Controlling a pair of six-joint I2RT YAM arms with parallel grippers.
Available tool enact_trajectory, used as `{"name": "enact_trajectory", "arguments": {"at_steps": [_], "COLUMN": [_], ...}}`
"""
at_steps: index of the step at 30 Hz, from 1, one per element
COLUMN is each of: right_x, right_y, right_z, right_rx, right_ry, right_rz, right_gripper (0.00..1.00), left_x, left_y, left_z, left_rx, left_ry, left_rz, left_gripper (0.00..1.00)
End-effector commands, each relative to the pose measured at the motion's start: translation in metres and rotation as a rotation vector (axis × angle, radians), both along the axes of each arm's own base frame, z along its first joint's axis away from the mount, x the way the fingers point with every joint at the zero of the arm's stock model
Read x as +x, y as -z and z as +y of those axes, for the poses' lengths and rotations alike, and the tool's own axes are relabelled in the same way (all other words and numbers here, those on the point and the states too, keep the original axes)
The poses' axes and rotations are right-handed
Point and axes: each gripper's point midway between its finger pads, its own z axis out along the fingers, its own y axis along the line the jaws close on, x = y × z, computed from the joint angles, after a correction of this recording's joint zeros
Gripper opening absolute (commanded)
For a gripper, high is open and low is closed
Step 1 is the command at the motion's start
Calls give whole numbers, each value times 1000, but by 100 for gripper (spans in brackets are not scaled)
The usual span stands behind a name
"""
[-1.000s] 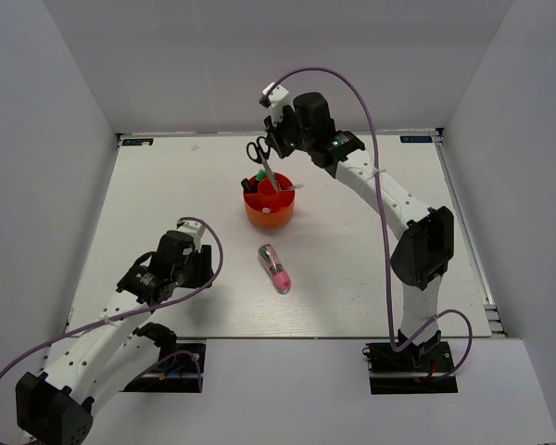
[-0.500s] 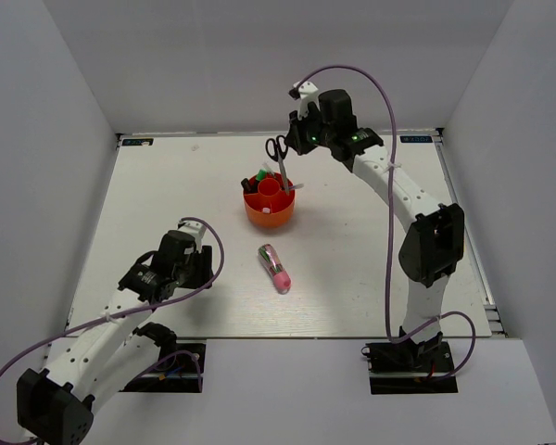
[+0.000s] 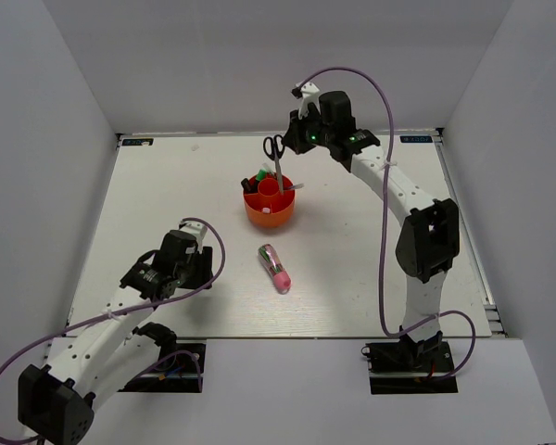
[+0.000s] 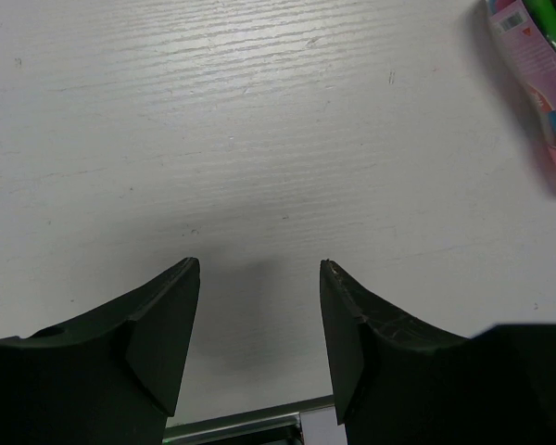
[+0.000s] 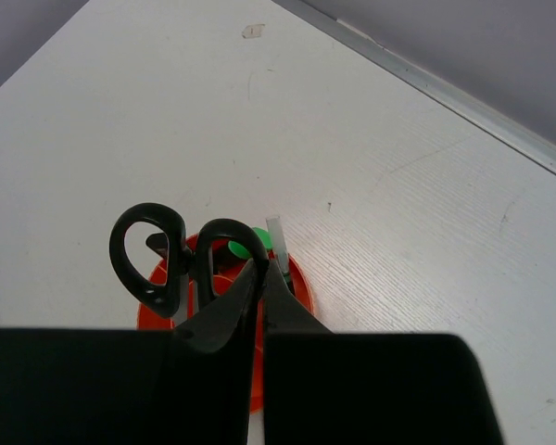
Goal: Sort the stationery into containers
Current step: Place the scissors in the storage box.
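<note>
My right gripper (image 3: 287, 146) (image 5: 262, 266) is shut on one handle loop of the black-handled scissors (image 3: 275, 148) (image 5: 157, 255). They hang nearly upright, blades pointing down into the orange-red organiser (image 3: 269, 211) (image 5: 301, 278). A green marker (image 5: 239, 248) and a thin clear pen (image 5: 276, 239) stand in the organiser's compartments. A clear pink case with coloured pens inside lies on the table in front of the organiser. Well to the left of that case, my left gripper (image 3: 200, 266) (image 4: 259, 311) is open and low over bare table.
White walls close in the table at the back and both sides. A metal rail (image 5: 426, 88) runs along the far edge behind the organiser. My right arm (image 3: 398, 195) arches over the table's right half.
My right gripper carried the scissors to the right and upward, then eased back left, leaving them more upright over the organiser. The left arm and the case on the table have not moved.
</note>
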Motion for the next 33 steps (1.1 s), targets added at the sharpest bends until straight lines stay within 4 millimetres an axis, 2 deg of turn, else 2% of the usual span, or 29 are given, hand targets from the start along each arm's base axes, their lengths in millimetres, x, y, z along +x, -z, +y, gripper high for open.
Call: {"name": "enact_trajectory", "arguments": {"at_steps": [1, 5, 10, 11, 16, 25, 33], "right_x": [8, 7, 6, 6, 10, 20, 29], "right_y": [-1, 3, 16, 24, 32, 24, 35], "right_z": [4, 3, -2, -3, -9, -11, -10], "right_rx": [39, 41, 29, 25, 37, 86, 78], "right_ry": [-3, -9, -3, 2, 20, 33, 49], "right_rz": [-19, -18, -2, 14, 31, 29, 29], "right_gripper": [0, 0, 0, 0, 0, 0, 0], "left_x": [4, 3, 3, 3, 3, 3, 3], "left_y": [-4, -1, 1, 1, 3, 5, 5], "left_z": [2, 3, 2, 2, 4, 5, 5], "left_rx": [11, 20, 23, 22, 32, 42, 47], "left_ry": [-7, -5, -5, -7, -9, -12, -12], "left_rz": [-15, -1, 8, 10, 19, 30, 32], "left_gripper": [65, 65, 65, 65, 65, 65, 65]}}
